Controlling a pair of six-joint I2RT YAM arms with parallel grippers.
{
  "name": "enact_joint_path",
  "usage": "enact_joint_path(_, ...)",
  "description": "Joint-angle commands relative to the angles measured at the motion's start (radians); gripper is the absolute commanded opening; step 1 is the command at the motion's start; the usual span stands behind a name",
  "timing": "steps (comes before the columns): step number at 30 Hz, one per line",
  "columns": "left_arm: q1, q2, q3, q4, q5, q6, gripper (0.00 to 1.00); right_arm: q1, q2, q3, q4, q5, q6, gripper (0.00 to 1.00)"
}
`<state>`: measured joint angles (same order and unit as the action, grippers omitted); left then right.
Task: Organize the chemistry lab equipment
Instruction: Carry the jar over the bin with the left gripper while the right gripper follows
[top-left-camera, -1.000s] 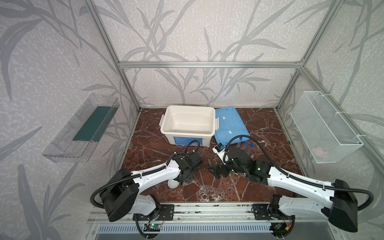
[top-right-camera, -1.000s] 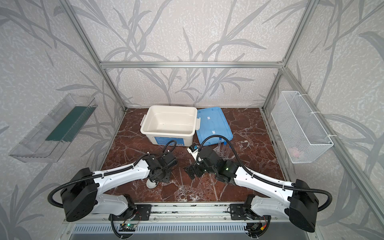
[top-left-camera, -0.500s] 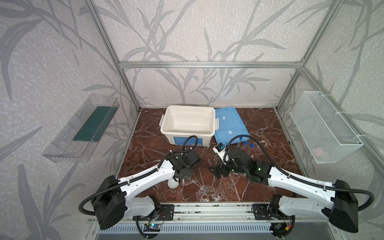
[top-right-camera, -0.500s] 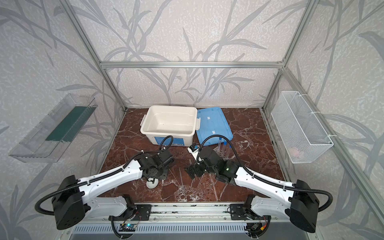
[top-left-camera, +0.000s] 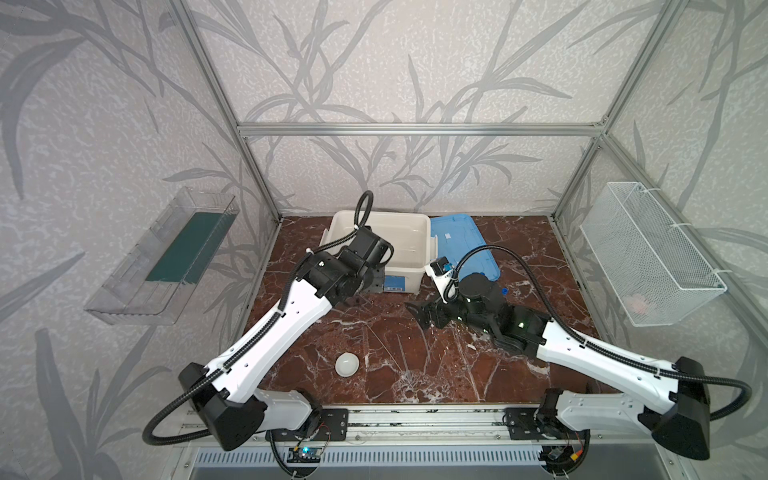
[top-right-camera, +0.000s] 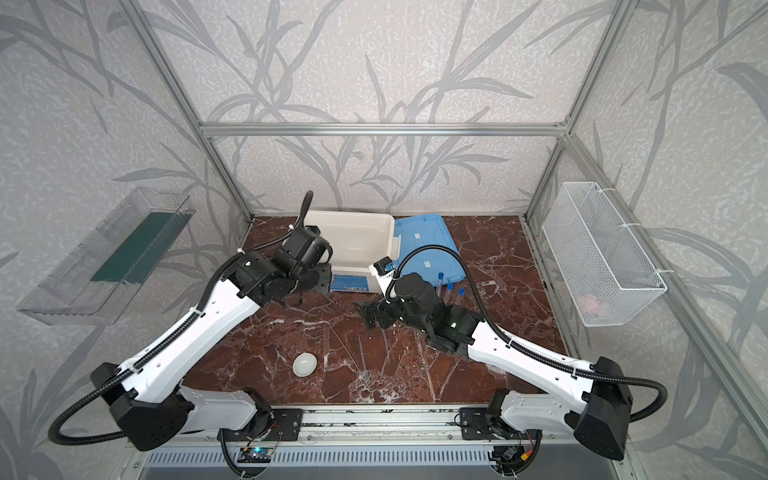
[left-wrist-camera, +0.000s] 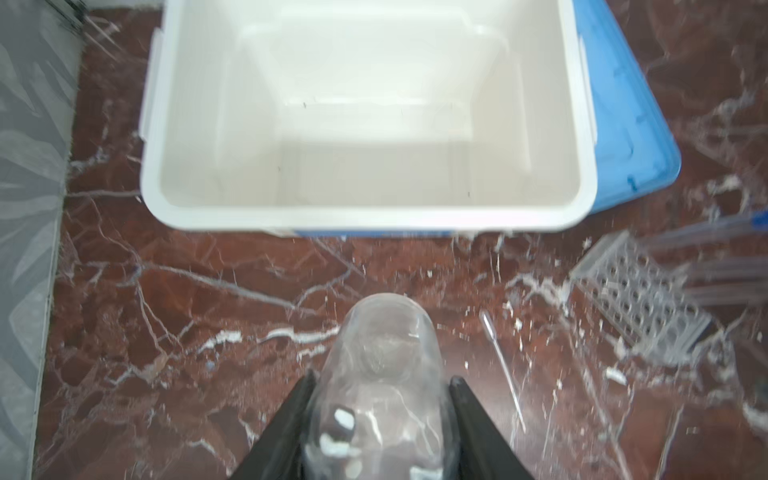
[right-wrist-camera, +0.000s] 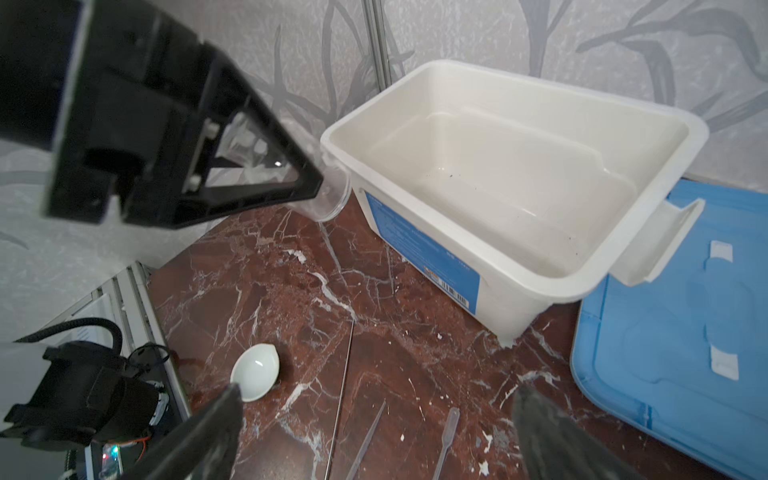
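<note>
A red marble tabletop (top-left-camera: 374, 386) is filling the floor of the cell in both top views. At 12 o'clock a white tub (top-left-camera: 415, 232) is sitting open, with its blue lid (top-left-camera: 461, 241) lying flat right against it at 1 o'clock.

The left gripper (left-wrist-camera: 382, 379) is reaching toward 11 o'clock, its fingers clamping both sides of a small clear jar (left-wrist-camera: 386, 328). The jar is hanging above the marble just in front of the tub's near wall, its free end pointing at the tub. The right gripper (right-wrist-camera: 378, 390) is hovering near the table's centre with fingers spread wide and gripping nothing.

At 2 o'clock a clear perforated rack (left-wrist-camera: 640, 299) is sitting on the marble, and blue-capped tubes (top-right-camera: 440, 281) are resting by it. Whether they are passing through its holes is too blurred to tell.

A small white dish (top-left-camera: 347, 364) is sitting alone at 7 o'clock, well apart from both grippers. Under the right gripper, two clear pipettes (right-wrist-camera: 445, 432) and a thin rod (right-wrist-camera: 341, 395) are lying flat on the marble.
</note>
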<state>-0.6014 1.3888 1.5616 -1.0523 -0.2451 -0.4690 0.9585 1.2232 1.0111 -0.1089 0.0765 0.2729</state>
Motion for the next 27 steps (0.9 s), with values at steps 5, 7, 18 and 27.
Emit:
enact_joint_path(5, 0.160, 0.292, 0.267, 0.027, 0.041, 0.130, 0.34, -0.075, 0.134, 0.205, 0.023, 0.041, 0.033, 0.99)
enact_joint_path(7, 0.189, 0.367, 0.303, 0.036, 0.021, 0.135, 0.34, -0.107, 0.180, 0.257, -0.017, 0.015, 0.044, 0.99)
enact_joint_path(18, 0.258, 0.489, 0.269, 0.084, 0.078, 0.121, 0.34, -0.133, 0.220, 0.221, 0.001, -0.007, 0.048, 0.99)
enact_joint_path(27, 0.270, 0.457, 0.159, 0.083, 0.100, 0.110, 0.34, -0.133, 0.237, 0.243, 0.012, -0.072, 0.100, 0.99)
